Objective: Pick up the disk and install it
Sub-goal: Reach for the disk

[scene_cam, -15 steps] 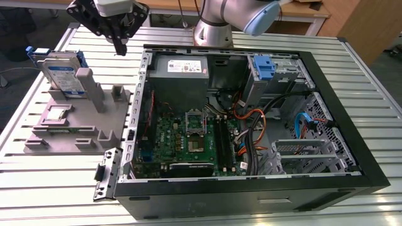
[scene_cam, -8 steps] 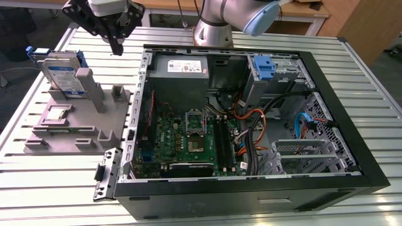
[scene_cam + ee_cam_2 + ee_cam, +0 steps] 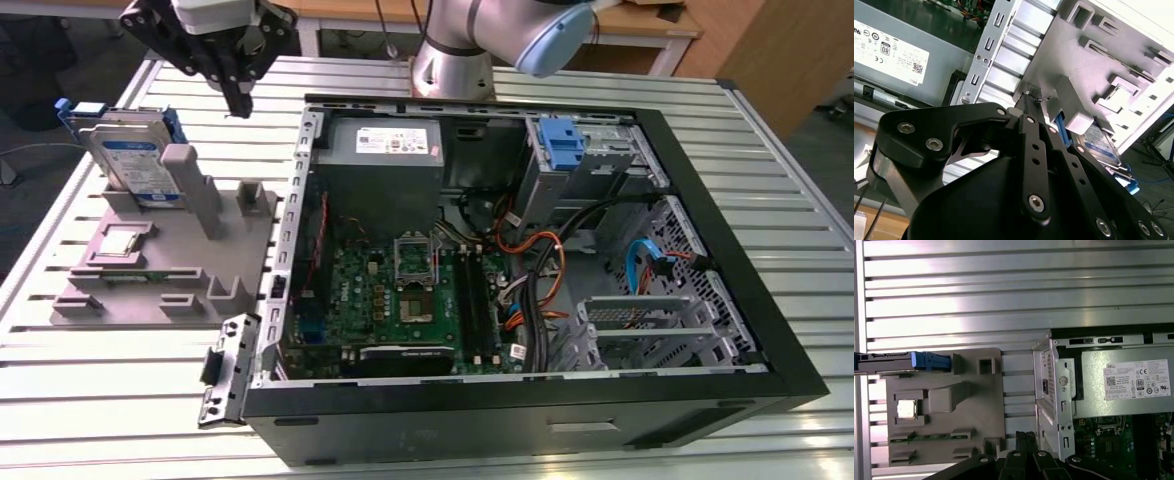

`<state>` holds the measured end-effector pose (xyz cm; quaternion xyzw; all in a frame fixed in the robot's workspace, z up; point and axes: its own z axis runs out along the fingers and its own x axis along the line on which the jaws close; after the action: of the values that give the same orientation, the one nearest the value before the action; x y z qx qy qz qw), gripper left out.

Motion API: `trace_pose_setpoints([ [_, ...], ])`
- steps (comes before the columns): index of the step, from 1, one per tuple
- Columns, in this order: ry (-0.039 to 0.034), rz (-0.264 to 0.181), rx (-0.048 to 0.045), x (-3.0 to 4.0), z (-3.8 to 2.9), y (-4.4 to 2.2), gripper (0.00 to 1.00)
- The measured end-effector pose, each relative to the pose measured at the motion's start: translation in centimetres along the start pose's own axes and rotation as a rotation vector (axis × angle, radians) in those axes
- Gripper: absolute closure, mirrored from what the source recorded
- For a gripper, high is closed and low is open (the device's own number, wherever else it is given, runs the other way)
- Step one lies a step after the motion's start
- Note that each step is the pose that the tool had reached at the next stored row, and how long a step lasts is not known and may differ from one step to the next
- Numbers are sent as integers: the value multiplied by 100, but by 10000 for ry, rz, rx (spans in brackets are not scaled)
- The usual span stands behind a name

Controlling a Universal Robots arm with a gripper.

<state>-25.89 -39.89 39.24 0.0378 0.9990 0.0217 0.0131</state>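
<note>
Disk [image 3: 134,160] stands on edge in a slot at the far end of a grey fixture [image 3: 174,290], on the exterior view's left, with its blue-and-white label facing the exterior camera. Blue rails run round its edges. In the first wrist view it shows edge-on [image 3: 901,361] at the fixture's border.

A tall grey post [image 3: 187,190] of the fixture rises just beside the disk, on the side toward the case. In the second wrist view this post [image 3: 1069,112] covers part of the disk's label [image 3: 1101,142]. The fixture also carries a small square chip [image 3: 120,243] in a recess and a thin green strip [image 3: 140,277] in a groove. All of this rests on a slatted metal table [image 3: 107,400].

The gripper [image 3: 242,100] hangs above the table, over the gap between the fixture and the case's corner by the grey power supply [image 3: 387,145]. Its fingers are pressed together at the tips and pinch nothing, as both wrist views show [image 3: 1030,97] [image 3: 1026,436]. The disk is lower than the fingertips, to the exterior view's left of them and apart from them.

Inside the case lie a green motherboard [image 3: 400,290], orange and blue cables [image 3: 541,260], a metal drive cage [image 3: 641,325], and a blue plastic bracket [image 3: 561,145] sitting in a bay beside the power supply.
</note>
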Motion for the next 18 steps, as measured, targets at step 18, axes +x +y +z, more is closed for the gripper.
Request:
trace_pose_setpoints([
  [18,0,1,0,121,-1,-9,89],
])
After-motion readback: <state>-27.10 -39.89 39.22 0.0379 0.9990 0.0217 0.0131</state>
